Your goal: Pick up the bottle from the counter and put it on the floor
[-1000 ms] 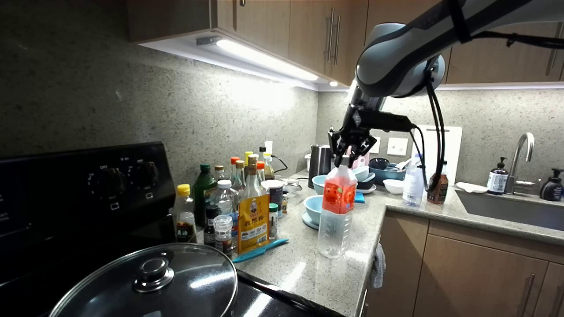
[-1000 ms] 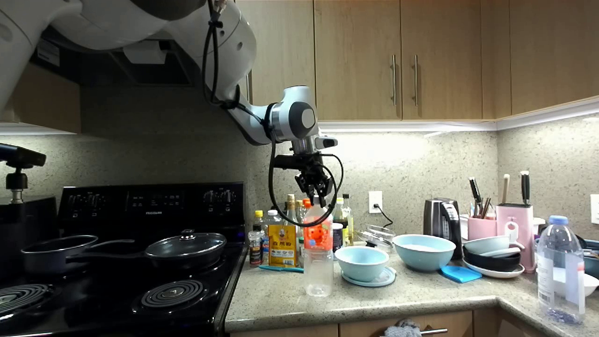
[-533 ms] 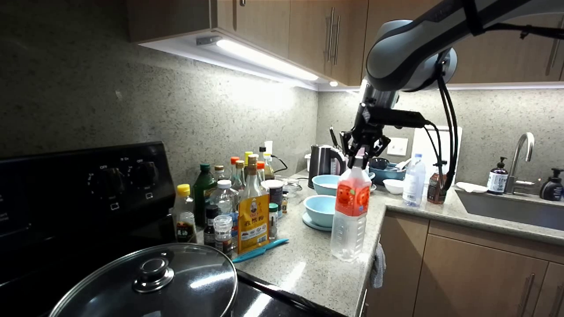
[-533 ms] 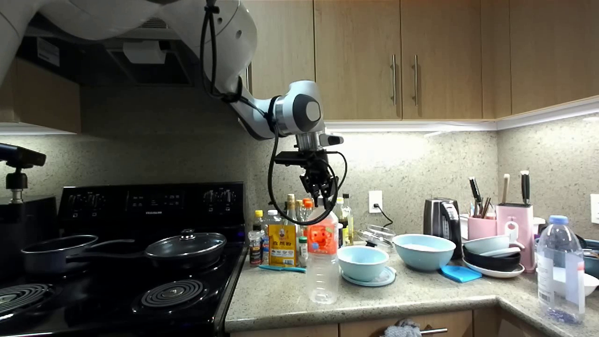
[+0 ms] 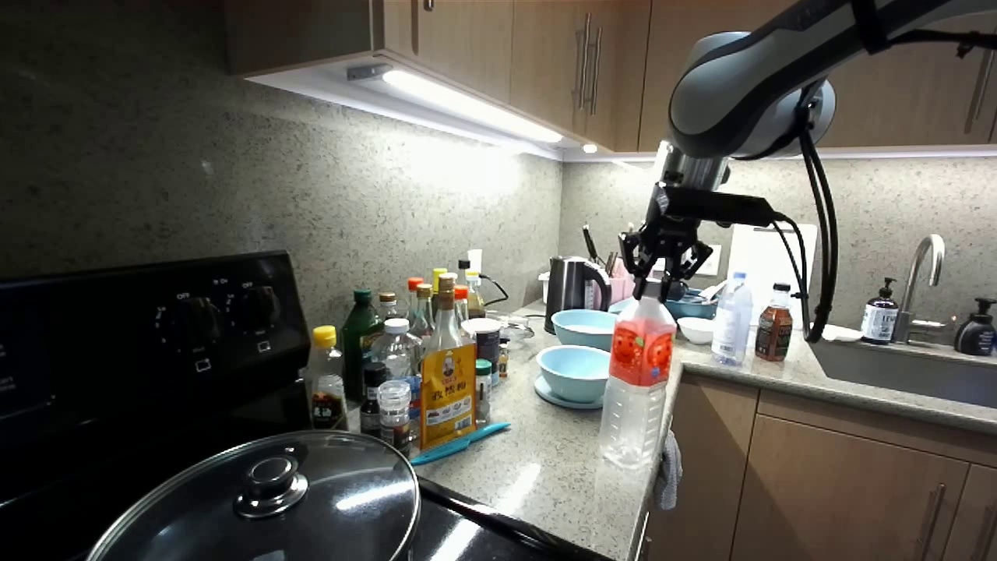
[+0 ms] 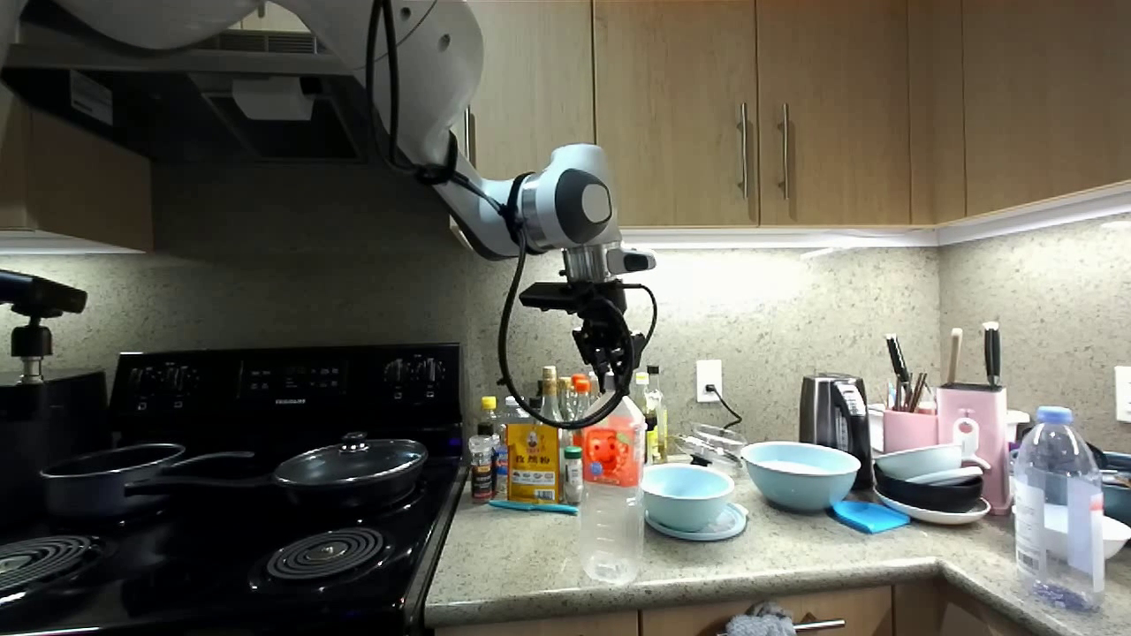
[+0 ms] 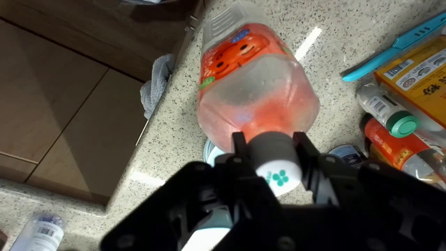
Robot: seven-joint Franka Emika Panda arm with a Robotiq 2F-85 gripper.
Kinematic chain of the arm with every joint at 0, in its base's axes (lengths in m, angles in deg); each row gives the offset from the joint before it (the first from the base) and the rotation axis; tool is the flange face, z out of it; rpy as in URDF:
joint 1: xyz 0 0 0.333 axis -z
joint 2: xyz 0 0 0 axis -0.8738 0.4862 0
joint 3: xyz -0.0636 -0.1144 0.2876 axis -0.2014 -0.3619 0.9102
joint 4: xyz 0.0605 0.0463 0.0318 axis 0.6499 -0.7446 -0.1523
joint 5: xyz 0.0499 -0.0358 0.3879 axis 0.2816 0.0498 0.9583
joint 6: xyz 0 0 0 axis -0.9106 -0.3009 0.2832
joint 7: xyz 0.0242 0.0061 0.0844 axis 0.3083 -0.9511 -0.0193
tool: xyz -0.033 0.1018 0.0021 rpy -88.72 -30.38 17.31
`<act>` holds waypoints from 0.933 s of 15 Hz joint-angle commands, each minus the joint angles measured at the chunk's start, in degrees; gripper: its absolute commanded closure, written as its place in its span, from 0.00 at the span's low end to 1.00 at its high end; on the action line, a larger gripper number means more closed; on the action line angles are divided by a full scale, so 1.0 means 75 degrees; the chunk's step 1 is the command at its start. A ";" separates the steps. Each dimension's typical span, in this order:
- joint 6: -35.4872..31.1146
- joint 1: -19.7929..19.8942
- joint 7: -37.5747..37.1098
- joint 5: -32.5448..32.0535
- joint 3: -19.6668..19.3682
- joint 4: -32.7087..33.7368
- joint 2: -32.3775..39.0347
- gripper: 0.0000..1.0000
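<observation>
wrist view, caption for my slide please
Gripper shut on the white cap of a red-labelled plastic bottle, speckled counter below.

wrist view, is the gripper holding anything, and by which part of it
Yes, the gripper is holding the red-orange-labelled clear plastic bottle by its white-topped cap, gripped from both sides.

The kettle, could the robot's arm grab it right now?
Probably not yet: the end effector is closed on the cap of the red-labelled bottle, so it isn't free. In an exterior view, a light blue bowl also hides part of the kettle.
</observation>
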 commanded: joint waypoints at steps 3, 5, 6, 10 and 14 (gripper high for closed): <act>0.0130 0.0082 -0.0150 0.0194 0.0069 -0.0618 -0.0558 0.88; 0.0135 0.0096 -0.0158 0.0221 0.0070 -0.0751 -0.0665 0.88; 0.0141 0.0112 -0.0161 0.0262 0.0069 -0.0827 -0.0721 0.88; -0.0013 0.0175 -0.0290 0.0473 0.0039 -0.1195 -0.0975 0.88; -0.0384 0.0295 -0.0476 0.0760 -0.0011 -0.1759 -0.1419 0.88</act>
